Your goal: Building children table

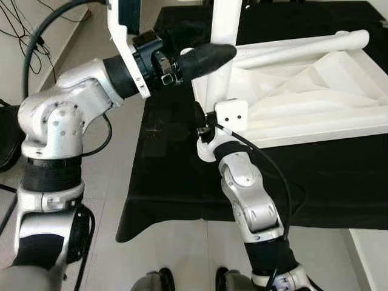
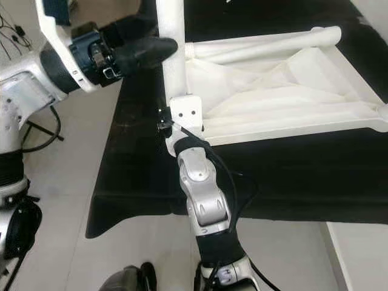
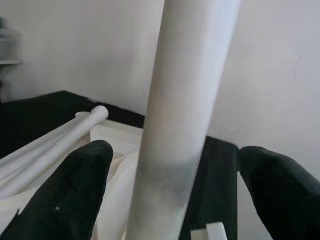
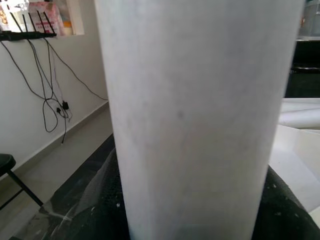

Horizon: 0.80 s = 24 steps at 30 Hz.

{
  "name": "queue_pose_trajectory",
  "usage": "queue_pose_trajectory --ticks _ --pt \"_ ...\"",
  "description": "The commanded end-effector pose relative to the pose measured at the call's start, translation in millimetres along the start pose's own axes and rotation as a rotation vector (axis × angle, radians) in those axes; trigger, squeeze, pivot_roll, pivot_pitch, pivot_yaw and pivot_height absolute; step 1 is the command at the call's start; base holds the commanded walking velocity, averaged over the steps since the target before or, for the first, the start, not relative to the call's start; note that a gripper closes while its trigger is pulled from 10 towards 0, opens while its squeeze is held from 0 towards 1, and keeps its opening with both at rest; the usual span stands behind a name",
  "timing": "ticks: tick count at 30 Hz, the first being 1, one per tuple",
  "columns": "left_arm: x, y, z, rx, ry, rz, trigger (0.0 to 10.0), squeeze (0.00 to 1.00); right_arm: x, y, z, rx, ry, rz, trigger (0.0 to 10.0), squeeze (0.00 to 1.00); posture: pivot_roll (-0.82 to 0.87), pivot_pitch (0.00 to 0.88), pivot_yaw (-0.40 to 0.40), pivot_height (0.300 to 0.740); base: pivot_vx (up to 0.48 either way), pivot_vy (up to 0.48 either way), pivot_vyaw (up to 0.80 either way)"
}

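Close against my right wrist stands the white table leg (image 1: 223, 54), upright at the corner of the overturned tabletop (image 1: 315, 97) on the black cloth (image 1: 176, 176). Right gripper (image 1: 204, 124) clamps its base, apparently to steady it; left gripper (image 3: 175, 185) spreads around it higher up, not touching
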State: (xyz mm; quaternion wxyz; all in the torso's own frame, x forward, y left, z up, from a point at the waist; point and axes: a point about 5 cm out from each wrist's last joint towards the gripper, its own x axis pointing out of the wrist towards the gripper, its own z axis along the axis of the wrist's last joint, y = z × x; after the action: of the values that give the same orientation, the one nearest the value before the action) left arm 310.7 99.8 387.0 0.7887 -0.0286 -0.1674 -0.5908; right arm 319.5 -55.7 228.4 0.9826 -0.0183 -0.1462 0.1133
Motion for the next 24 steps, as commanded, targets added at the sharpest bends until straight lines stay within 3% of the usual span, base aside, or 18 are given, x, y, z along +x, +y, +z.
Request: queue_pose_trajectory --ticks 1,11,12,14,15,24 --pt "3.5 1.2 -2 0.028 0.033 -0.026 10.0 0.0 -1.1 24.7 -10 0.113 0.069 0.044 10.0 0.0 -0.09 0.2 0.041 0.74 0.0 0.0 0.0" --pt "24.6 10.5 -14 0.045 0.083 -0.04 10.0 0.0 -0.3 27.0 -8 0.122 0.061 0.051 10.0 0.0 -0.09 0.204 0.044 0.74 0.0 0.0 0.0" --pt "27.2 12.1 -17 0.053 0.092 -0.041 9.2 0.0 -0.3 27.7 -7 0.124 0.059 0.052 10.0 0.0 -0.09 0.204 0.045 0.74 0.0 0.0 0.0" --pt "31.3 15.1 -21 0.058 0.096 -0.052 1.3 0.0 -0.4 28.4 -6 0.125 0.056 0.053 10.0 0.0 -0.1 0.204 0.047 0.74 0.0 0.0 0.0" --pt "33.2 16.1 -21 0.051 0.091 -0.064 0.0 0.0 -0.3 28.5 -6 0.126 0.055 0.053 10.0 0.0 -0.1 0.205 0.047 0.74 0.0 0.0 0.0" --pt "44.4 13.5 -28 0.06 0.102 -0.134 0.0 0.0 -0.2 29.4 -5 0.13 0.051 0.056 10.0 0.0 -0.11 0.206 0.05 0.74 0.0 0.0 0.0"
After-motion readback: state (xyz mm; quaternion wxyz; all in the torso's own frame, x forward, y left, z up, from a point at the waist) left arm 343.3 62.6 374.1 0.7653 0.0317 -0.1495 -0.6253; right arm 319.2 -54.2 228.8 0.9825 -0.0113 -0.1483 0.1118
